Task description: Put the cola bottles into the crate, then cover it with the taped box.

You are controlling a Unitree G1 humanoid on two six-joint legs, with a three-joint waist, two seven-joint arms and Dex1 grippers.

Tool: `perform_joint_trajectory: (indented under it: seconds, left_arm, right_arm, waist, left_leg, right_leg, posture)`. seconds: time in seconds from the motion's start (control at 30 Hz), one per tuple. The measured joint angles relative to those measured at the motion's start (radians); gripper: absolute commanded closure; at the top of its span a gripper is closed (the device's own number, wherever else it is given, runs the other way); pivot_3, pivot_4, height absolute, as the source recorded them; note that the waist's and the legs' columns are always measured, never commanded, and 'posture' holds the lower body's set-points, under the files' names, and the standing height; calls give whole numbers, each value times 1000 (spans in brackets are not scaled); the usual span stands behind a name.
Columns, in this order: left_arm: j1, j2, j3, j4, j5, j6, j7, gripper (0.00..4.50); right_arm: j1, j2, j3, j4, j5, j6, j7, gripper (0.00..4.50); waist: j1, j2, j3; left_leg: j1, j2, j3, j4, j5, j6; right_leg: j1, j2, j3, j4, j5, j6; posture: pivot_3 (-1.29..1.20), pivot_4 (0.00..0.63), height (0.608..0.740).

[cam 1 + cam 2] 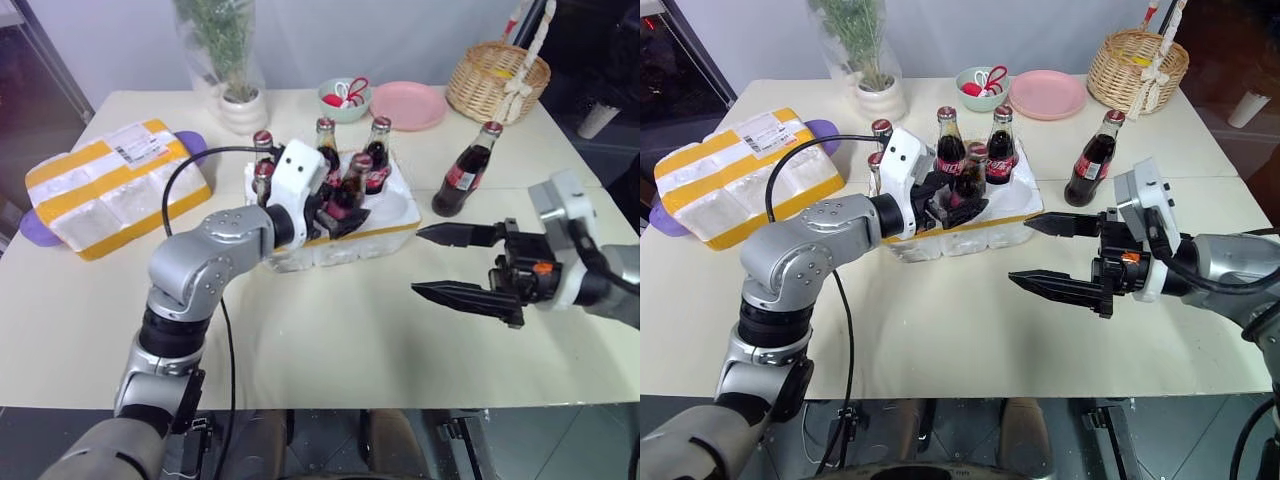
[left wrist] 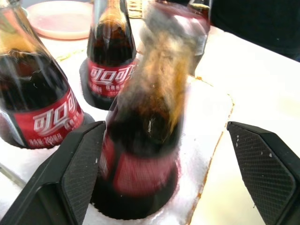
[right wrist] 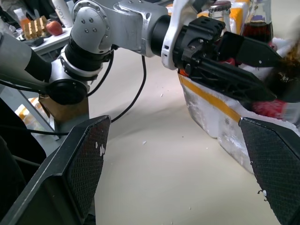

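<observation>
The crate [image 1: 398, 208], a white foam tray with a yellow strip, sits mid-table with several cola bottles upright in its wells. My left gripper [image 1: 340, 208] is open around one of them, a bottle [image 2: 145, 140] standing in a front well; one finger [image 2: 79, 173] is close to the glass and the other stands well apart. One more cola bottle [image 1: 463, 172] stands on the table to the right of the crate. My right gripper [image 1: 417, 262] hovers open and empty in front of that bottle. The taped box [image 1: 115, 185] lies at the far left.
Along the back edge are a potted plant [image 1: 243, 105], a green bowl with scissors [image 1: 345, 98], a pink plate [image 1: 408, 105] and a wicker basket [image 1: 497, 80]. A purple thing [image 1: 30, 230] pokes out under the taped box. A black cable [image 1: 185, 175] loops off my left arm.
</observation>
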Motion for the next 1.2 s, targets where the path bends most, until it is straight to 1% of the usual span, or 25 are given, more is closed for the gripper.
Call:
perform_joint_trajectory:
  seconds: [0.07, 0.17, 0.27, 0.33, 0.4, 0.47, 0.53, 0.63, 0.73, 0.77, 0.83, 0.9, 1.1, 1.2]
  left_arm:
    - [0, 20, 6, 4, -10, -14, -46, 80]
    - [2, 94, 39, 2, -47, -60, -166, 80]
    - [2, 137, 104, 1, -95, -94, -254, 80]
    - [-1, 152, 132, 2, -124, -94, -283, 80]
    - [-30, 161, 180, 32, -183, -84, -316, 80]
    - [-77, 194, 246, 57, -248, -71, -349, 80]
    - [-95, 243, 289, 59, -309, -60, -405, 80]
    - [-92, 284, 314, 57, -397, -31, -470, 80]
    - [-90, 338, 342, 78, -449, -16, -521, 80]
    - [-89, 374, 348, 93, -463, -15, -549, 80]
    - [-75, 448, 349, 111, -457, -29, -616, 80]
    - [-42, 528, 343, 124, -414, -78, -705, 80]
    - [15, 638, 309, 233, -278, -200, -835, 80]
    - [53, 705, 309, 291, -239, -233, -908, 80]
  right_arm:
    - [4, 0, 0, 0, -3, -2, -1, 0]
    - [6, 0, -3, 4, -30, -20, -3, 0]
    - [4, -1, -2, 39, -80, -43, -3, 0]
    - [3, -2, -2, 69, -108, -53, -1, 0]
    - [-2, -2, 1, 115, -163, -77, 2, 0]
    - [-9, -2, 7, 175, -224, -101, -6, 0]
    - [-35, 5, 26, 234, -278, -114, -35, 0]
    - [-91, 49, 52, 336, -353, -120, -101, 0]
    - [-154, 90, 84, 421, -434, -141, -173, 0]
    - [-182, 108, 96, 458, -461, -148, -195, 0]
    - [-234, 143, 112, 523, -505, -164, -229, 0]
    - [-266, 168, 122, 594, -549, -182, -249, 0]
    - [-353, 217, 162, 747, -625, -227, -240, 0]
    - [-387, 241, 168, 832, -659, -258, -237, 0]
  waist:
    - [-1, 0, 0]
    - [-4, 0, 0]
    - [-2, 0, 0]
    - [-1, 0, 0]
    - [0, 0, 0]
    - [-2, 0, 0]
    - [-9, 0, 0]
    - [-8, 1, 0]
    - [-9, 1, 0]
    - [-9, 0, 0]
    - [-13, 1, 0]
    - [-12, 1, 0]
    - [-9, 2, 0]
    - [-13, 2, 1]
  left_leg:
    - [0, 0, 0, 0, 0, 0]
    - [0, 0, 0, 0, 0, 0]
    - [0, 0, 0, 0, 0, 0]
    - [0, 0, 0, 0, 0, 0]
    - [0, 0, 0, 0, 0, 0]
    - [0, 0, 0, 0, 0, 0]
    - [0, 0, 0, -1, 0, 0]
    - [1, 0, 0, -1, 0, 0]
    - [1, 0, 0, -1, 0, 0]
    - [1, 0, 0, -1, 0, 0]
    - [1, 0, 1, -1, 0, 0]
    - [1, 0, 1, -3, 0, 0]
    - [0, 0, 2, -2, 1, -1]
    - [0, 1, 2, -3, 1, -1]
  right_leg:
    - [0, 0, 0, 0, 0, 0]
    - [0, 0, 0, 0, 0, 0]
    - [0, 0, 0, 0, 0, 0]
    - [0, 0, 0, 0, 0, 0]
    - [0, 0, 0, 0, 0, 0]
    - [0, 0, 0, 0, 0, 0]
    - [0, 0, 0, 0, 0, 0]
    - [-1, 0, 0, 1, 0, 0]
    - [-1, 0, 1, 1, 0, 0]
    - [-1, 0, 1, 1, 0, 0]
    - [-2, 0, 1, 1, 0, 0]
    - [-2, 0, 2, 1, 0, 0]
    - [-2, 0, 1, 1, 0, 0]
    - [-3, 0, 2, 1, 0, 0]
  posture:
    - [0, 150, 737]
    - [0, 150, 737]
    - [0, 150, 737]
    - [0, 150, 737]
    - [0, 150, 737]
    - [0, 150, 737]
    - [0, 150, 737]
    - [0, 150, 737]
    - [0, 150, 737]
    - [0, 150, 737]
    - [0, 150, 737]
    - [0, 150, 737]
    - [0, 150, 737]
    - [0, 150, 737]
